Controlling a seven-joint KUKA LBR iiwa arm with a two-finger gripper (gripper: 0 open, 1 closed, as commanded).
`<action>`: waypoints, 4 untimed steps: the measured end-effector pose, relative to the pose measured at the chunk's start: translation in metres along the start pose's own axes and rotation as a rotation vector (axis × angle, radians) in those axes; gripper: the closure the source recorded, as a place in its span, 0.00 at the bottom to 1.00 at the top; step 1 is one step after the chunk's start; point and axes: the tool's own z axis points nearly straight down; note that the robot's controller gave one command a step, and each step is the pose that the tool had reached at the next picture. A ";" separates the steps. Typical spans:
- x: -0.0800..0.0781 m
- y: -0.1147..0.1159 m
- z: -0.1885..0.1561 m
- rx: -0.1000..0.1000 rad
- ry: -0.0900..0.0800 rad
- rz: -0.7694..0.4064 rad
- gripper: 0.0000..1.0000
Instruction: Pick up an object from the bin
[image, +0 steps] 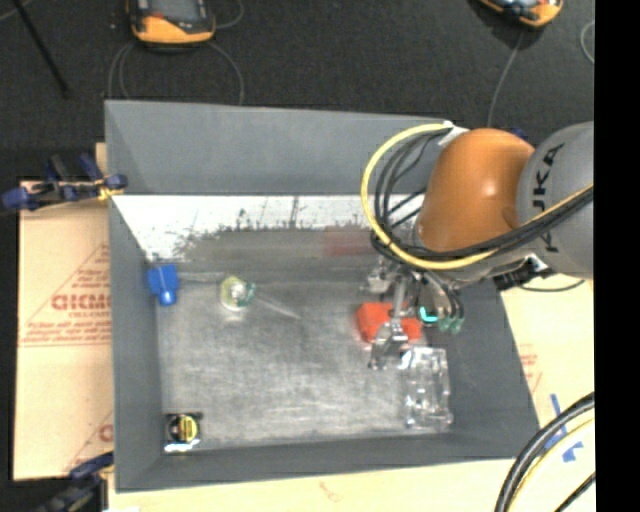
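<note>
My gripper (388, 340) hangs low over the right part of the bin, under the arm's orange cover. A small red-orange thing (372, 320) lies right at its fingers, on their left side; whether the fingers are round it I cannot tell. Just below and to the right of the gripper lies a clear plastic package (425, 388) on the bin floor.
A blue piece (162, 283) lies at the far left near the back wall. A small clear, greenish round thing (236, 293) sits to its right. A black and yellow tape measure (183, 429) lies in the front left corner.
</note>
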 end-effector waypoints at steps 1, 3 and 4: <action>-0.025 -0.049 0.068 0.000 -0.002 0.111 0.00; -0.043 -0.078 0.111 0.003 -0.025 0.086 1.00; -0.035 -0.068 -0.029 0.002 -0.017 0.075 1.00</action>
